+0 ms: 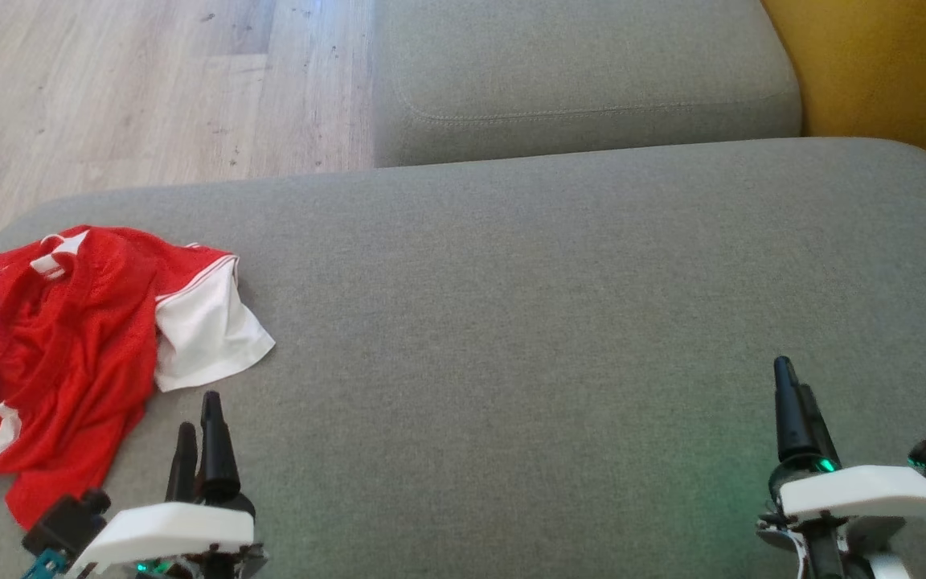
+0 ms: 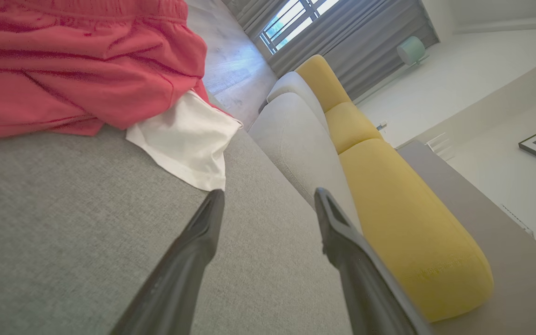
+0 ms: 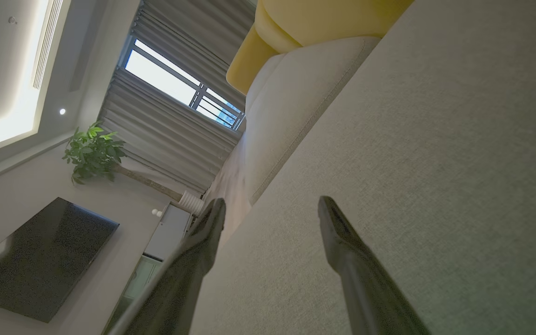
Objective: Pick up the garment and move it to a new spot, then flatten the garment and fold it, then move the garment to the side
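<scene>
A crumpled red garment (image 1: 69,346) with white sleeves lies bunched at the left end of the grey sofa cushion (image 1: 527,322). The left wrist view shows the garment (image 2: 77,70) close ahead, one white sleeve (image 2: 189,139) just beyond the fingertips. My left gripper (image 1: 199,414) hovers open at the lower left, just right of the garment's lower edge, touching nothing. In its own view the left gripper (image 2: 268,197) has bare cushion between its fingers. My right gripper (image 1: 788,378) is open at the lower right over bare cushion, far from the garment; the right gripper (image 3: 270,204) holds nothing.
A second grey cushion (image 1: 583,72) sits behind the seat. Yellow upholstery (image 1: 889,64) rises at the far right. Wooden floor (image 1: 133,88) lies beyond the cushion's left and back edges. Most of the seat from the garment to the right is bare fabric.
</scene>
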Robot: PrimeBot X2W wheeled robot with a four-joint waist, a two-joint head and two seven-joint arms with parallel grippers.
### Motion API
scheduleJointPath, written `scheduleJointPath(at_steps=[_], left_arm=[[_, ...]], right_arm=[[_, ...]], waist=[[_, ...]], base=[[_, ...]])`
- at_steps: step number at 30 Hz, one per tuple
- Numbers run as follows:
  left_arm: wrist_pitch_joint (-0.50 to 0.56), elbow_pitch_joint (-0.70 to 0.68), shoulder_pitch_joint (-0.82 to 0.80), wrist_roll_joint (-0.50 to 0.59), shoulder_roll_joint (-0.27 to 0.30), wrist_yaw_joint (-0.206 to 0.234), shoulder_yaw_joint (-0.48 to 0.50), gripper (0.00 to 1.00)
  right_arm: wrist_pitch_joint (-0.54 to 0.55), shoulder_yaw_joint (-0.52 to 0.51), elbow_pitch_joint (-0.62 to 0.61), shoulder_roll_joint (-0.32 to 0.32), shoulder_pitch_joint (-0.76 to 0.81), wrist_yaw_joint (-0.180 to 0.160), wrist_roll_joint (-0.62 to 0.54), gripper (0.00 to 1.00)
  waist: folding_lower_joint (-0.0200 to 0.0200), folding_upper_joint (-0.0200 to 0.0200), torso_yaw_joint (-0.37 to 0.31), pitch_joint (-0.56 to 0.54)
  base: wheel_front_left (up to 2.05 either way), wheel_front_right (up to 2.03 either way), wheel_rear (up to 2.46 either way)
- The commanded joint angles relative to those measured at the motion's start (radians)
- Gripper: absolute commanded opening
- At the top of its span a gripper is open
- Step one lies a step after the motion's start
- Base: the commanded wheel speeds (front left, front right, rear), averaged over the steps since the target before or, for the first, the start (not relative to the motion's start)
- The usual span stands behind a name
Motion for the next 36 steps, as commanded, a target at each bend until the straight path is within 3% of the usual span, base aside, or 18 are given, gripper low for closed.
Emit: scheduleJointPath(at_steps=[1, 36], left_arm=[[-0.016, -0.046, -0.027, 0.045, 0.006, 0.007, -0.002, 1.00], [-0.116, -0.112, 0.011, 0.469, 0.018, 0.039, -0.083, 1.00]], right_arm=[[-0.017, 0.021, -0.048, -0.005, -0.023, 0.003, -0.044, 1.00], [-0.117, 0.104, -0.110, -0.007, 0.013, 0.005, -0.490, 1.00]], waist=[[-0.0001, 0.0000, 0.001, -0.002], [-0.0001, 0.0000, 0.010, -0.041]], base=[[0.00, 0.00, 0.00], [0.00, 0.00, 0.00]])
